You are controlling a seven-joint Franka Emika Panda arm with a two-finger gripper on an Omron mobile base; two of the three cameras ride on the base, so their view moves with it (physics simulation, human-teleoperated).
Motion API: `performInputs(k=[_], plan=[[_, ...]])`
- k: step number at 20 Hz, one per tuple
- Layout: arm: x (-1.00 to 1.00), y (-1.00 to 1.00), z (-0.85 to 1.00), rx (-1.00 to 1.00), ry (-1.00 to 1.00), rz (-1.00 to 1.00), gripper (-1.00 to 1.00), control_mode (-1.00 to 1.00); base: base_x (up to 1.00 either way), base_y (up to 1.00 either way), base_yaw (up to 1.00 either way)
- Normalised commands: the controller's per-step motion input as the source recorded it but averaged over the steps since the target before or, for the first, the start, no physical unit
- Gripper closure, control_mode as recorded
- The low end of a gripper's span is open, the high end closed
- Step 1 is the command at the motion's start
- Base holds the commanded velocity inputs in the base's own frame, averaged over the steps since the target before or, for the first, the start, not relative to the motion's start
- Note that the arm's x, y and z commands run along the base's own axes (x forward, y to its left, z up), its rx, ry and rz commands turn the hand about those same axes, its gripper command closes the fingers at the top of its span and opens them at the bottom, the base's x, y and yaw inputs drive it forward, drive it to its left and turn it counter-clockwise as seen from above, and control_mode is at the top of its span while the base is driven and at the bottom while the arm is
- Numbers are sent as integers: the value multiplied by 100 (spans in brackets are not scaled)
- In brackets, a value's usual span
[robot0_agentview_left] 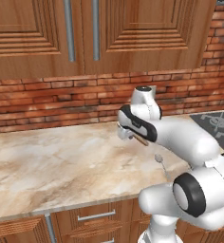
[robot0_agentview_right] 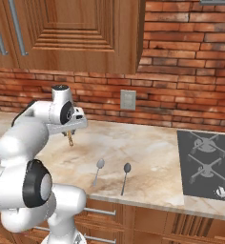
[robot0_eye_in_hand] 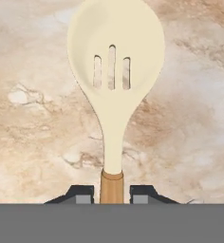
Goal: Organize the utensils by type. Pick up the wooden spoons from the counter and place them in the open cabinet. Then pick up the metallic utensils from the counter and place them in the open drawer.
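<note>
My gripper [robot0_eye_in_hand: 111,194] is shut on the brown handle of a wooden spoon [robot0_eye_in_hand: 111,71]. Its cream slotted bowl hangs above the beige marble counter [robot0_eye_in_hand: 33,133]. In the left base view the gripper [robot0_agentview_left: 127,133] hovers over the counter [robot0_agentview_left: 47,161] near the brick wall, and the handle end [robot0_agentview_left: 141,140] sticks out to the right. From the right base view, the gripper [robot0_agentview_right: 71,127] is up off the counter [robot0_agentview_right: 148,143]. Two grey metal spoons [robot0_agentview_right: 98,170] [robot0_agentview_right: 126,175] lie near the front edge, one of them [robot0_agentview_left: 160,163] beside my forearm. The open cabinet and open drawer are out of view.
A dark stovetop [robot0_agentview_right: 207,164] is set into the counter at the right. Closed wooden cabinet doors [robot0_agentview_left: 85,33] hang above, and a wall outlet [robot0_agentview_right: 128,100] sits on the brick. Drawer fronts with bar handles [robot0_agentview_left: 96,216] run below the counter edge.
</note>
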Motion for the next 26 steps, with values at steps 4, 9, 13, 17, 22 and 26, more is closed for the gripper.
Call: performInputs(k=[4, 9, 13, 17, 22, 26], plan=[[-71, -10, 8, -4, 0, 10, 100, -100, 0, 0, 0], [-81, -17, 36, -1, -1, 6, 100, -100, 0, 0, 0], [-67, -22, 57, 0, -3, 7, 100, -100, 0, 0, 0], [-66, -25, 67, 0, -3, 6, 100, -100, 0, 0, 0], [-72, -25, 74, 0, -2, 2, 100, -100, 0, 0, 0], [-75, -20, 72, 0, -4, 0, 100, -100, 0, 0, 0]])
